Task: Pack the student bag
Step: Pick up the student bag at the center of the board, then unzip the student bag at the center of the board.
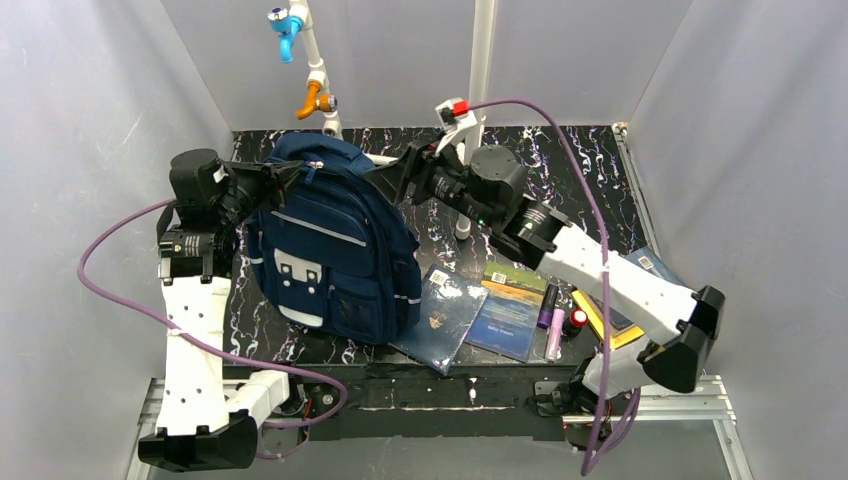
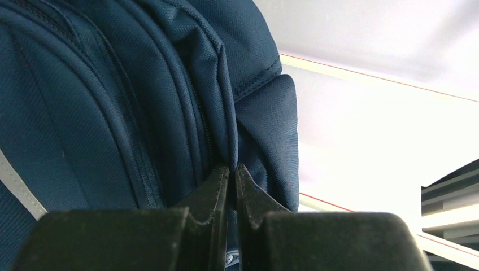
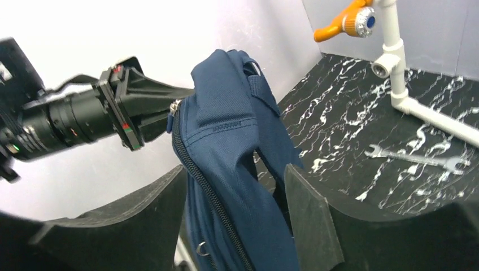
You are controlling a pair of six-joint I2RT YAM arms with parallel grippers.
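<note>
Fabric at the top of the student bag (image 1: 330, 250) — stood upright on the table (image 1: 600, 160) — is pinched by the left end effector (image 2: 232, 169), the spread right end effector (image 3: 236, 169) being set about it from the right.

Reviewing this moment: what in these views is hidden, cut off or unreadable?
Inside of the navy striped fabric backpack: no view looks in; fabric covers it.
What the left gripper pinches, zip pull or plain fabric: left wrist view, its own shut fingertips cover it.
Backpack's base: right wrist view, cut off by the bottom edge and the open right gripper.
Titles of the dark blue books: top view, too small.
</note>
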